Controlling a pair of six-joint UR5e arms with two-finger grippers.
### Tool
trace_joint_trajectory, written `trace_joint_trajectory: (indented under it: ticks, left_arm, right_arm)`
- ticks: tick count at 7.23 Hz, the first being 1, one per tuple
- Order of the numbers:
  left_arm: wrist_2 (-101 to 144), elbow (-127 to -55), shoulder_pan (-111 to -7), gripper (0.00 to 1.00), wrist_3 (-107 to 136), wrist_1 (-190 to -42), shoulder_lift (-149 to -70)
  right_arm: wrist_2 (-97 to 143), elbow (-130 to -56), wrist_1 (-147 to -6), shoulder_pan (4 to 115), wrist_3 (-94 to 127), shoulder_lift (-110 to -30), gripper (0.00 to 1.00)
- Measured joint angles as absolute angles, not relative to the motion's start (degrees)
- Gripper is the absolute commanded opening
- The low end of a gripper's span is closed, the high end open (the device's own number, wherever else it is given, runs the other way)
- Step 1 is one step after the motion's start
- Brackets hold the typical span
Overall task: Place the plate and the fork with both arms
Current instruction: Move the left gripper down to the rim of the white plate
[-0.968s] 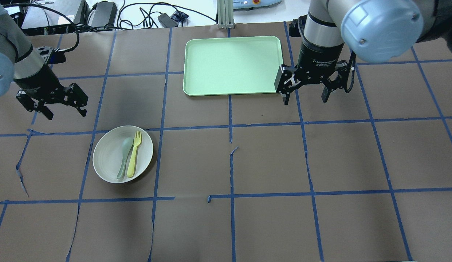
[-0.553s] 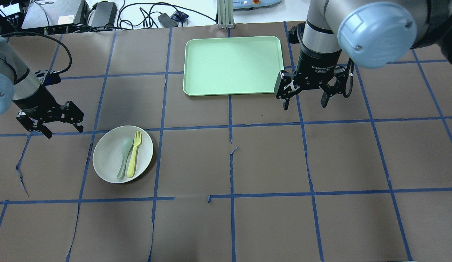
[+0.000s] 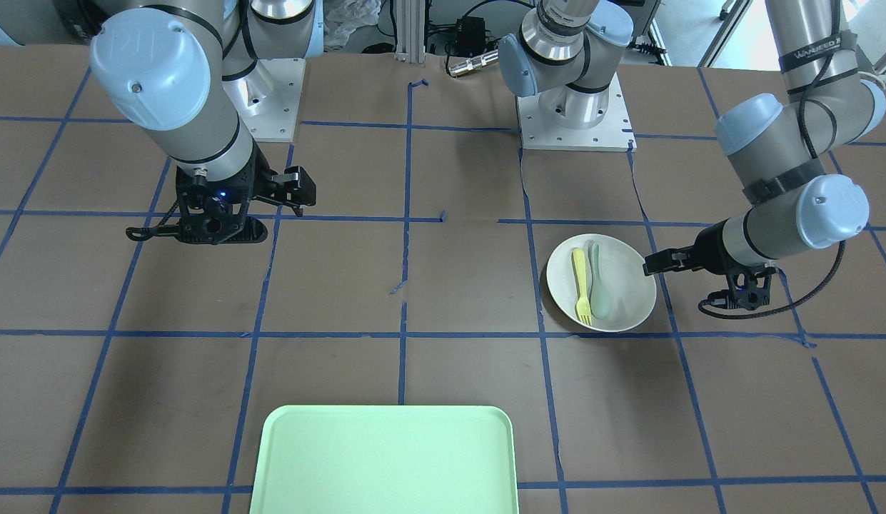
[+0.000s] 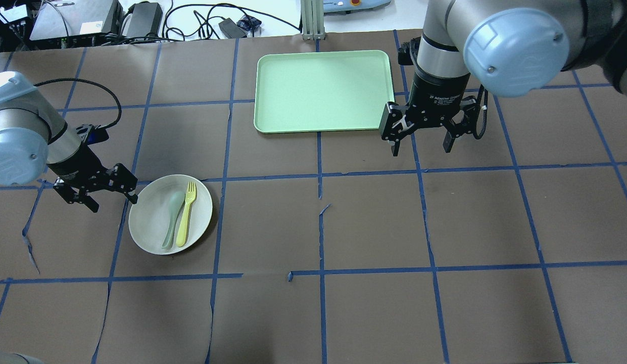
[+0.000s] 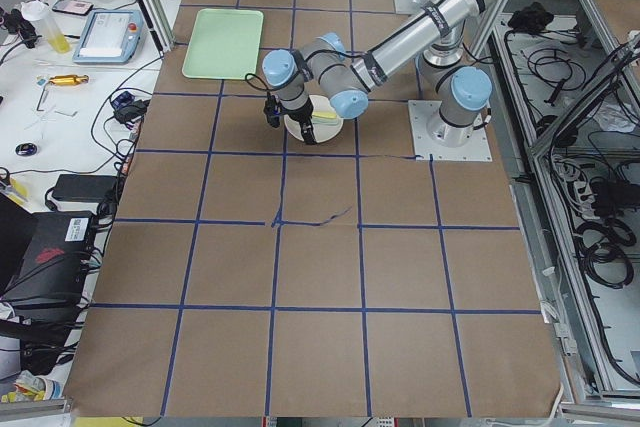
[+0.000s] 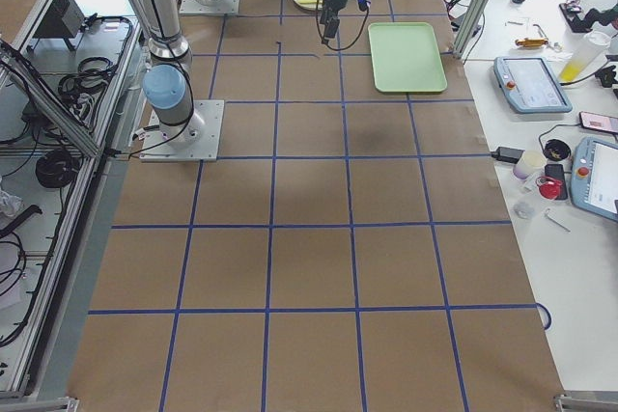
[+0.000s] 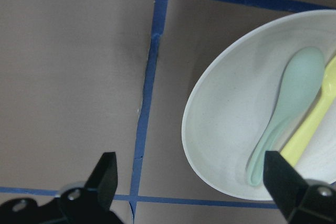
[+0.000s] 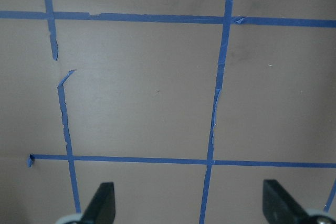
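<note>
So the table (image 4: pixel 444 227) is huge, brown paper with a blue tape grid, and most of what's on it sits in the far-left part.

Right arm hangs near the tray's corner with the right gripper (image 4: pixel 420 149) spread wide over bare paper, holding nothing. Looks parked, my guess is waiting its turn.

Left arm is down low at the plate. The left gripper (image 4: pixel 113 203) is spread too, and from its wrist cam the plate's rim falls between the two fingers, so I'd say it's lining up for an edge pinch. It's not touching the rim yet.

The mint-green tray (image 4: pixel 323 91) is at the far edge, well apart from the plate, with open paper between them.

The plate (image 4: pixel 151 227) lies flat on the robot's left side, beside a tape line. Its rim is low, so not much lip to grab.

On the plate, a pale spoon (image 4: pixel 172 215) and the yellow fork (image 4: pixel 186 217) lie side by side, loose. Tilt the plate and I reckon both slide.
</note>
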State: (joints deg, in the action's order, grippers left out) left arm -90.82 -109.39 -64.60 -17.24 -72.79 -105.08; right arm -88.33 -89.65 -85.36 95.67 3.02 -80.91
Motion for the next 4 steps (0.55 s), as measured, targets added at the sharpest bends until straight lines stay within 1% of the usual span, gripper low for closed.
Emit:
trace_joint_trajectory:
  ticks: [1, 2, 3, 4]
  left_arm:
    - [-90.75, -109.59, -64.60, 0.98, -18.00, -71.96, -106.21]
    - [-90.72, -109.88, -64.61, 0.92, -18.42, -70.78, -107.33]
    - [-90.71, -110.29, -64.65, 0.88, -18.77, -69.78, -108.28]
    - [-90.74, -110.88, -64.68, 0.80, -19.57, -69.32, -108.88]
  right_arm:
    - [-88.35, -89.67, -85.38, 95.68, 2.95, -80.89, 1.00]
    - [-88.37, -89.69, -85.40, 95.68, 2.92, -80.87, 1.00]
    - [-88.35, -89.71, -85.42, 95.68, 2.91, -80.86, 1.00]
    - [-88.34, -89.73, -85.39, 95.68, 2.94, -80.76, 1.00]
